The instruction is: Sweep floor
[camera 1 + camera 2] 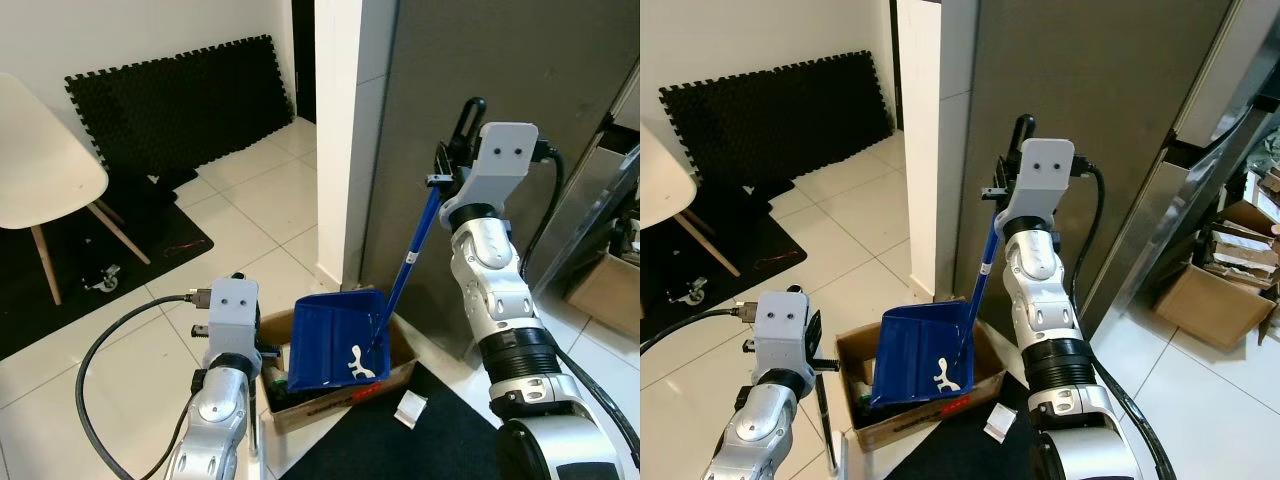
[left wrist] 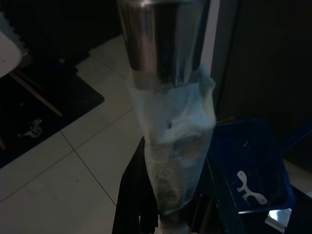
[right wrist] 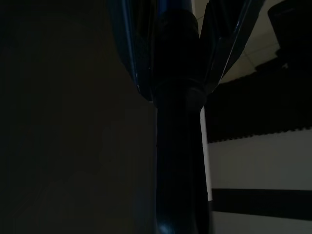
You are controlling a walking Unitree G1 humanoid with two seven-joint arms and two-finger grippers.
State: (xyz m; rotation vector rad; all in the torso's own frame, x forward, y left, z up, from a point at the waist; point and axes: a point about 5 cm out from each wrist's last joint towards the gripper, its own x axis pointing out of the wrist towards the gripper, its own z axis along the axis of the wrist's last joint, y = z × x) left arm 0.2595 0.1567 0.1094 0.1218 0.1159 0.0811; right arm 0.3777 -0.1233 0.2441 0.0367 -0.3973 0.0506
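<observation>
Gripping the black top of a long blue handle, the right gripper (image 1: 452,150) is raised high beside a dark grey wall panel (image 1: 500,60), its fingers closed around that handle. The handle slants down to a blue dustpan (image 1: 335,335), which is tilted over an open cardboard box (image 1: 400,365) on the floor, its pan resting on the box's rim and contents. A small white curved scrap (image 1: 365,365) lies inside the pan near its lower edge. What fills the box under the pan is too dark to make out.

Lower down, the left gripper (image 2: 168,214) holds a shiny metal pole (image 2: 161,44) that has a pale wrapping around it; the black fingers (image 2: 131,195) clamp the pole just below that wrapping, probably a broom's shaft, though its head is hidden. This arm stands just beside the box.

A dark mat (image 1: 400,440) lies in front of the box with a small white piece of paper (image 1: 410,408) on it. Farther off, on the pale tiled floor (image 1: 250,210), stand a white chair (image 1: 40,170) with wooden legs and black foam mats (image 1: 180,100) leaning against the wall.
</observation>
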